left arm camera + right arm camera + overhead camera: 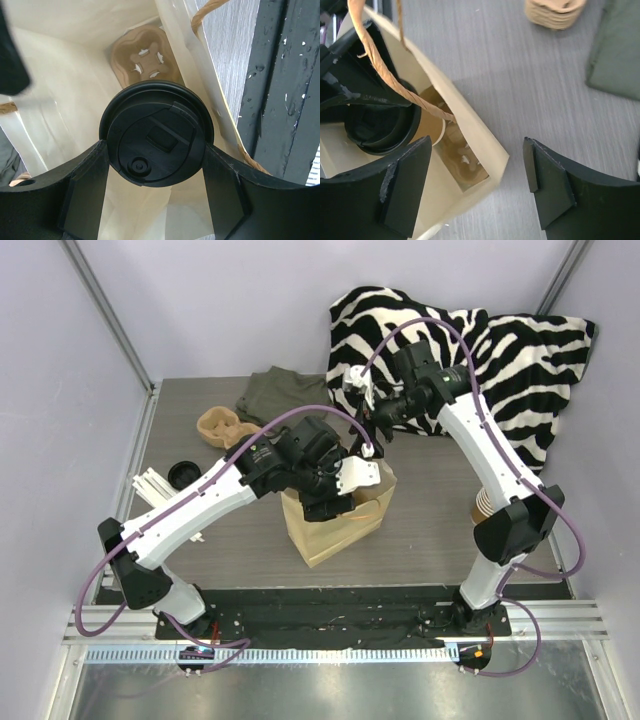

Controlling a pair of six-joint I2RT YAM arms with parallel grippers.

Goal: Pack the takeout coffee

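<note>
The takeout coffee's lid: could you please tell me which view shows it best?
The left wrist view: the lid sits central, seen from above. The right wrist shows only part behind the bag's handle; in the top external the left arm hides it.

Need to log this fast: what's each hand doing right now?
Left hand: closed on the takeout coffee.
Right hand: open, holding nothing.
</note>
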